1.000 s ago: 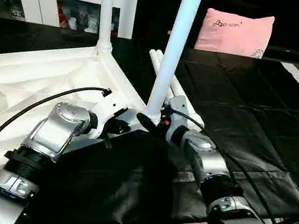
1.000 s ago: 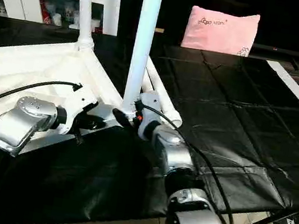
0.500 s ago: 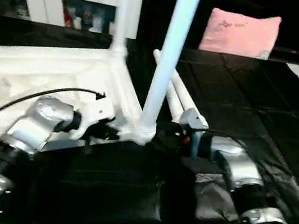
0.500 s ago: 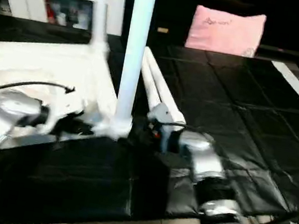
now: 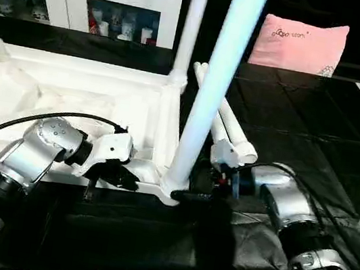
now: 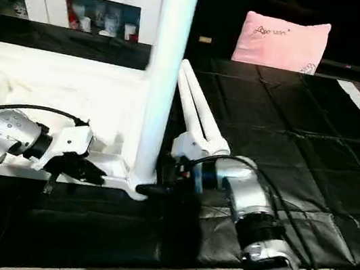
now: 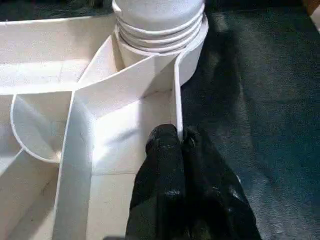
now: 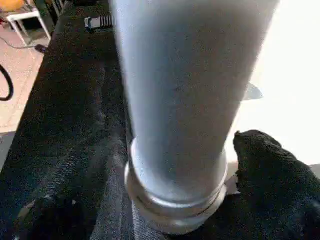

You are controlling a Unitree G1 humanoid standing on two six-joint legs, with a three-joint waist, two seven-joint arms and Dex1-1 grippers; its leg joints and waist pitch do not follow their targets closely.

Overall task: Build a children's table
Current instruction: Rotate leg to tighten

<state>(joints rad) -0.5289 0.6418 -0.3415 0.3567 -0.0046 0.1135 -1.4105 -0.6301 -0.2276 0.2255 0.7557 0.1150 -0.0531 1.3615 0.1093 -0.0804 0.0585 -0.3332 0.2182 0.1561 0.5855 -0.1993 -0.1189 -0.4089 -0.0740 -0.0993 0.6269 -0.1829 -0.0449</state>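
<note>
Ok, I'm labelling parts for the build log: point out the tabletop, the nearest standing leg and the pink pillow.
tabletop (image 5: 74,70), left eye view: far rim of the upturned underside.
nearest standing leg (image 5: 214,85), left eye view: mid-shaft of the upright tube.
pink pillow (image 5: 303,46), left eye view: middle of its front face.

Light falls from above, bright on the white plastic ribbed tabletop (image 5: 70,90), which nearly washes out beyond the left end effector (image 5: 122,175). The black quilted floor mat (image 5: 304,127) beyond the right end effector (image 5: 187,195) stays dim. The upright white tube leg (image 8: 185,100) between its fingers looks soft, tinged bluish.
</note>
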